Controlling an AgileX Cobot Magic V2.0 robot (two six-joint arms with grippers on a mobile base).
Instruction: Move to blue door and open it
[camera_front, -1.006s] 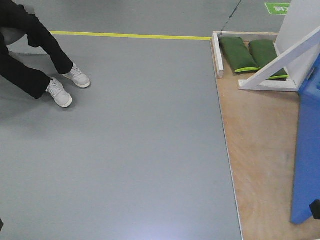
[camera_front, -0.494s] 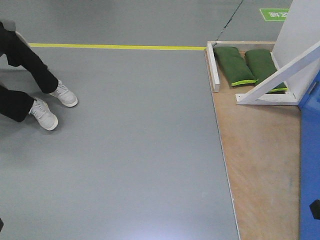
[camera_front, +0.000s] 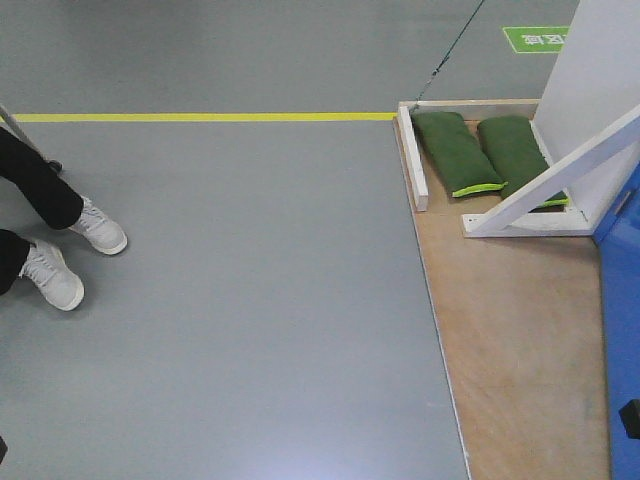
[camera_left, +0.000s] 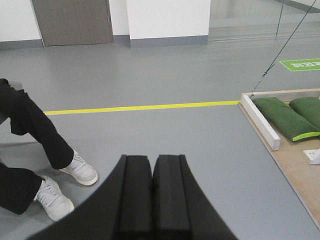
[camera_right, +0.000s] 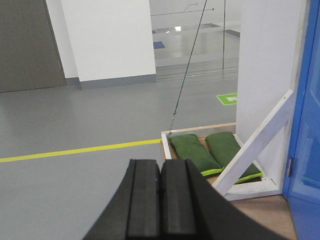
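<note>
The wooden platform (camera_front: 520, 330) has slid nearer in the front view, so I think the robot is rolling closer. The blue door (camera_front: 622, 300) stands on the platform's right side, a thinner strip now, with no handle showing. The left jaws and right jaws are squeezed shut, holding nothing.

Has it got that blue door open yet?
Done: it is near the blue door, which fills the right edge of the right wrist view. In hand: nothing yet; the left gripper and right gripper are shut, empty and off the door. Left: reach the handle, not in view, and open it.
</note>
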